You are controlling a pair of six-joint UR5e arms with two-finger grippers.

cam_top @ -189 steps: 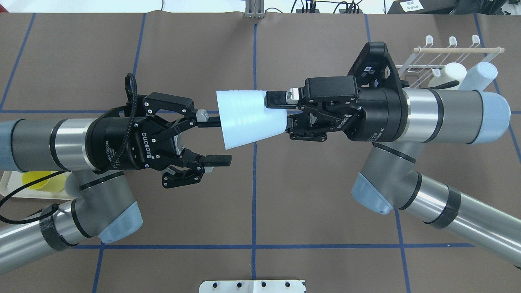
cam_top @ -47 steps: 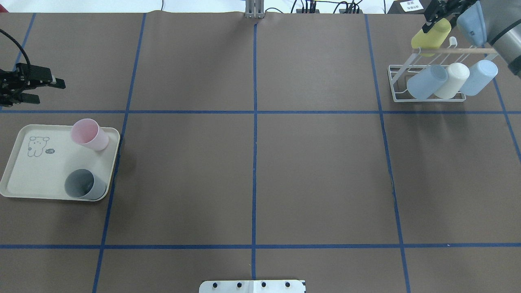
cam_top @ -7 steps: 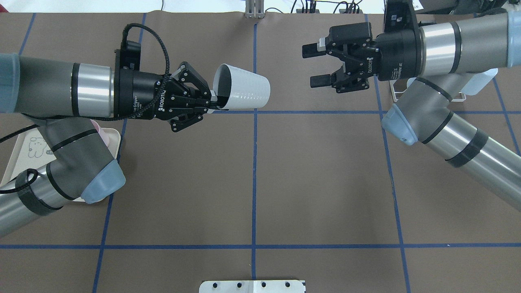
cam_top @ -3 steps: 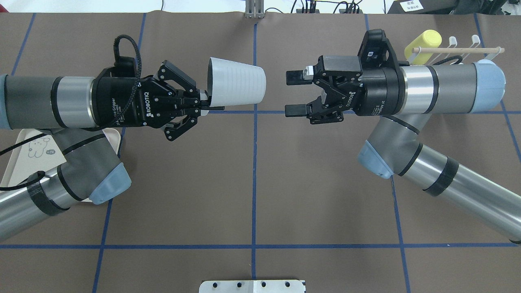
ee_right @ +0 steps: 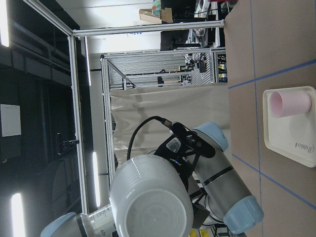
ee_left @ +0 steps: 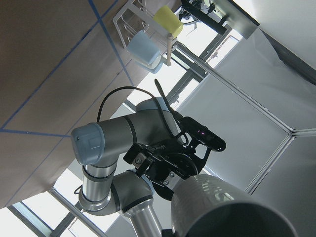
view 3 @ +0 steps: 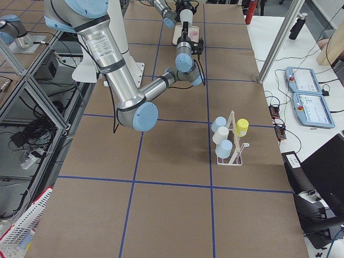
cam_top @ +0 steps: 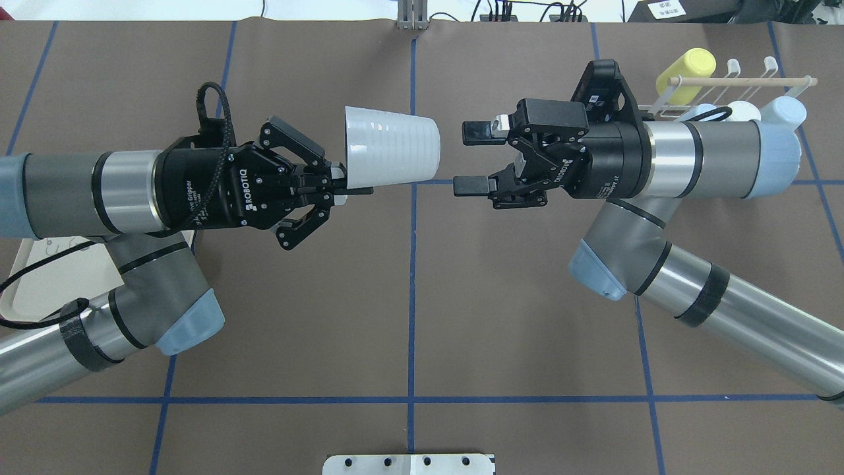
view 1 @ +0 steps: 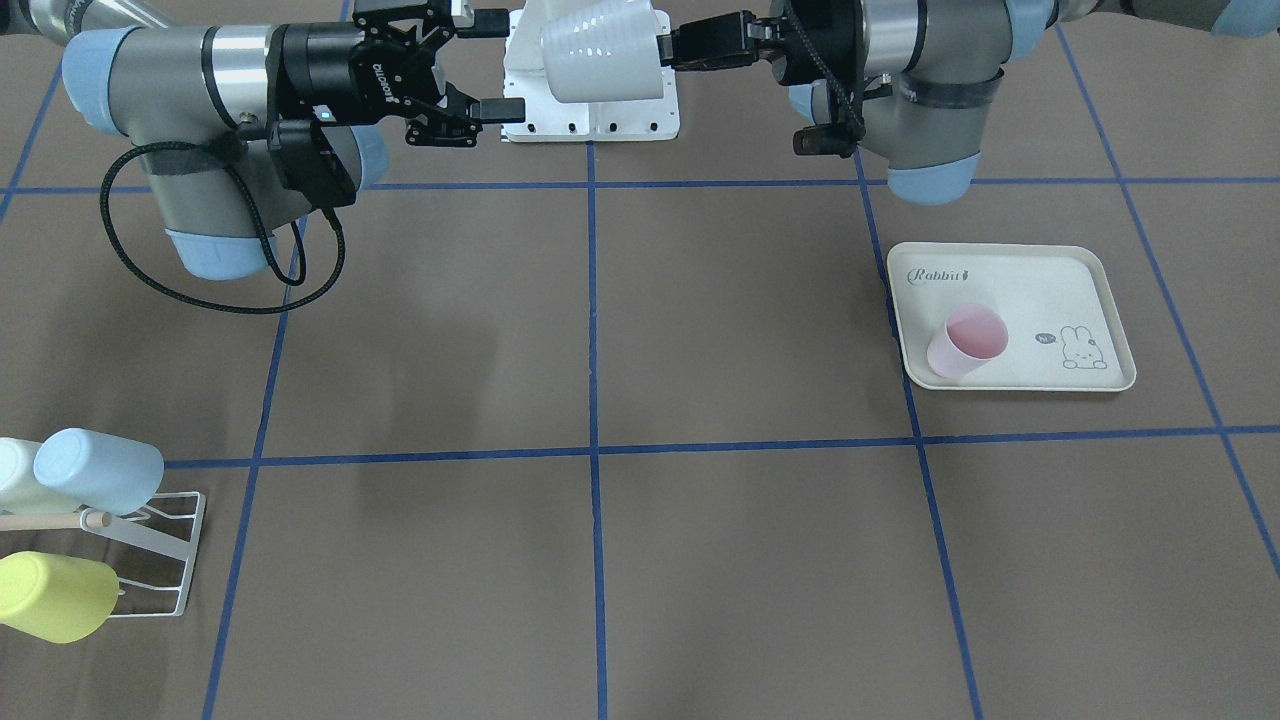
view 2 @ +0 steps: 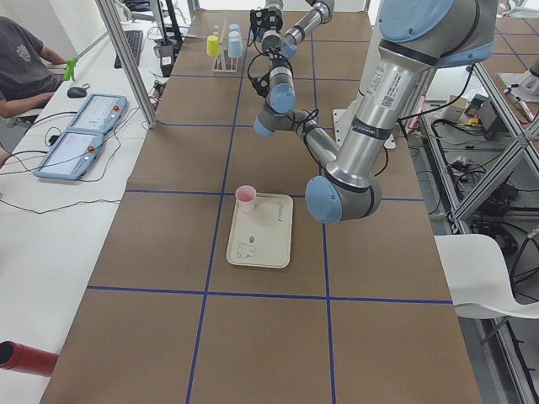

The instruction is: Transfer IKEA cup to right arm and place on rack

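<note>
A pale grey cup (cam_top: 392, 154) hangs on its side above the table's middle, base toward the right arm. My left gripper (cam_top: 343, 187) is shut on its rim, one finger inside the mouth. My right gripper (cam_top: 469, 159) is open and faces the cup's base across a small gap. The front view shows the same: cup (view 1: 600, 50), left gripper (view 1: 672, 47), open right gripper (view 1: 497, 65). The right wrist view looks at the cup's base (ee_right: 150, 197). The white wire rack (cam_top: 725, 86) stands at the far right, behind the right arm.
On the rack (view 1: 150, 540) hang a yellow cup (view 1: 55, 597), a light blue cup (view 1: 98, 468) and a white one. A cream rabbit-print tray (view 1: 1020, 290) on the left arm's side carries a pink cup (view 1: 966, 342). A white mounting plate (cam_top: 409, 464) is at the near edge.
The left arm has carried the cup a little toward the table's middle and the robot. The open right gripper has come closer to the cup's base, so the gap is smaller.
</note>
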